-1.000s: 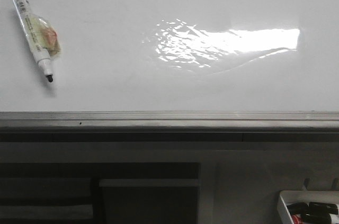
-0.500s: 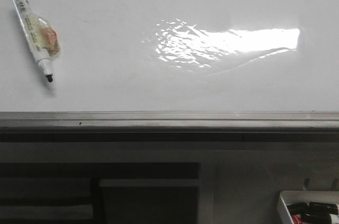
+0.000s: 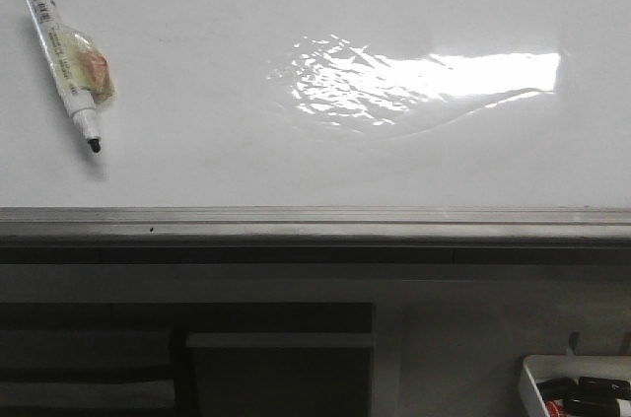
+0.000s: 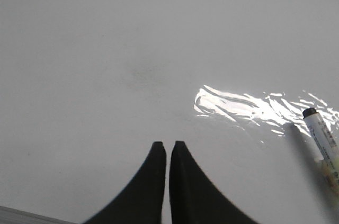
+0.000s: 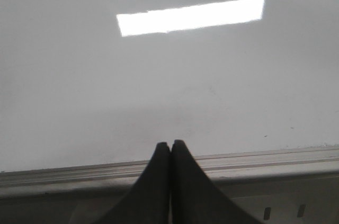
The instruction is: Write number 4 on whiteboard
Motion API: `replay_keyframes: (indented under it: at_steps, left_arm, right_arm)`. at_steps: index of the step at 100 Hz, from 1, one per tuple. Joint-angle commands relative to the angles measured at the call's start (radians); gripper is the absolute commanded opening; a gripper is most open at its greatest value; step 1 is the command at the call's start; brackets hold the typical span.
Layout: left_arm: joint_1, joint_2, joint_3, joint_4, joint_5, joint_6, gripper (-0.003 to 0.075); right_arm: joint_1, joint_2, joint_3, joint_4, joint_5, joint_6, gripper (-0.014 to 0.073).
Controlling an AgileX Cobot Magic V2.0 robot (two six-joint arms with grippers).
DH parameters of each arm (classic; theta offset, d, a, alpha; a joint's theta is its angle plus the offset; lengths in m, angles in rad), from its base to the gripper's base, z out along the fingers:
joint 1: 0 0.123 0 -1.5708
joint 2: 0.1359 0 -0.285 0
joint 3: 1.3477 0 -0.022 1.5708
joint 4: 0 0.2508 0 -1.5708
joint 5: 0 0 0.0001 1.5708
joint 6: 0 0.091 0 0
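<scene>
**Marker not yet picked up, board blank**

Whiteboard (image 3: 296,151) carries no stroke, so by my judgement the task stands at its start: no number 4 is drawn. Left gripper (image 4: 167,147) has its jaws pressed together, empty; the marker (image 4: 321,142) lies off to one side of them. Right gripper (image 5: 170,145) is likewise closed on nothing, over the grey frame rail (image 5: 254,163). Next, one arm must spread its jaws around the slim, uncapped barrel. Board glossy, glare rippled.

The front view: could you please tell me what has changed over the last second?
Almost nothing. The whole picture has shifted very slightly, so the camera likely nudged. The marker lies uncapped on the whiteboard as before, no stroke is drawn, and neither arm has entered this view.
</scene>
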Motion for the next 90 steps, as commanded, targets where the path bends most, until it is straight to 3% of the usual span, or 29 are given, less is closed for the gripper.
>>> replay_keyframes:
  at_steps: [1, 16, 35, 43, 52, 62, 68, 90]
  left_arm:
    - [-0.008, -0.023, -0.044, -0.061, -0.031, -0.009, -0.0021]
    - [-0.008, 0.054, -0.199, 0.038, 0.177, 0.002, -0.0021]
    - [-0.008, 0.168, -0.268, 0.142, 0.175, 0.002, -0.0020]
    - [-0.008, 0.195, -0.267, 0.186, 0.175, 0.002, -0.0015]
    - [-0.008, 0.223, -0.267, 0.186, 0.179, 0.002, 0.0073]
    - [-0.008, 0.255, -0.267, 0.166, 0.163, 0.002, 0.0278]
    - [-0.008, 0.276, -0.262, 0.158, 0.117, 0.000, 0.0362]
    - [-0.010, 0.355, -0.210, 0.118, -0.160, -0.004, 0.0378]
  right_arm:
    - [-0.006, -0.002, 0.000, 0.042, -0.043, -0.002, -0.0062]
    - [-0.006, 0.100, -0.079, 0.069, 0.022, -0.002, -0.0062]
    - [-0.002, 0.304, -0.248, 0.082, 0.229, -0.002, -0.0062]
    - [0.029, 0.355, -0.278, 0.082, 0.186, -0.002, -0.0062]
    - [0.057, 0.378, -0.282, 0.082, 0.086, -0.002, -0.0062]
    - [0.058, 0.387, -0.282, 0.082, 0.067, -0.002, -0.0062]
    - [0.058, 0.387, -0.282, 0.082, 0.050, -0.002, -0.0062]
    - [0.077, 0.387, -0.282, 0.082, 0.042, -0.002, -0.0062]
